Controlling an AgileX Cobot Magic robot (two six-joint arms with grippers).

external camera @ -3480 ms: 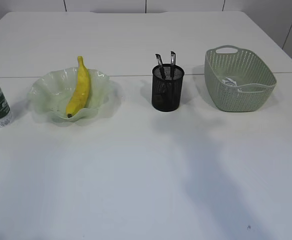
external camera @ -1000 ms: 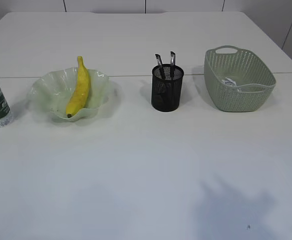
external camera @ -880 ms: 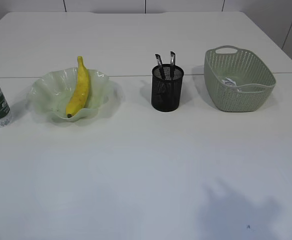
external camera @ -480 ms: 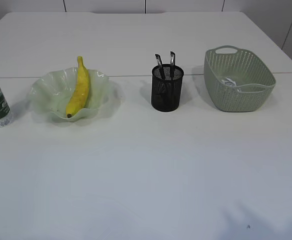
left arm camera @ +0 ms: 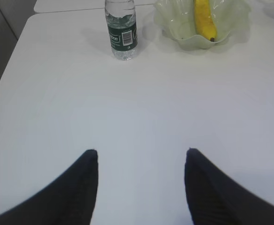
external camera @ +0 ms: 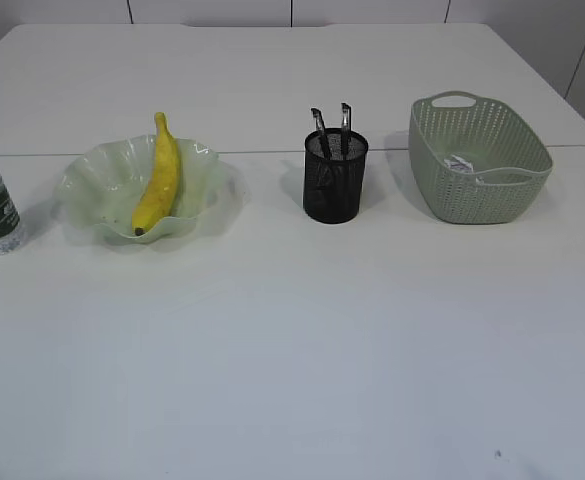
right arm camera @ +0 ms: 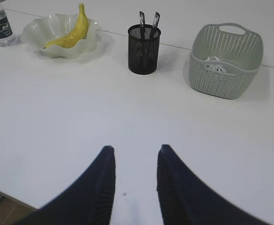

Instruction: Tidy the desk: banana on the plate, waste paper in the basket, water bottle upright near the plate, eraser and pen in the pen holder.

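On plate (external camera: pixel 92 185): banana (external camera: pixel 159 180).

The water bottle (left arm camera: pixel 122 29) carries a green label, its print too blurred to read

White tables (external camera: pixel 272 350) pushed together, pale panelled wall (external camera: pixel 372 10) behind, even light.

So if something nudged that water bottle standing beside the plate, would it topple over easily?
Probably fairly easily. The water bottle is tall and narrow and stands upright on a small base on the smooth table. It looks largely full of water, which should steady it against a light tap. If it fell, its round body would likely roll, perhaps toward the plate.
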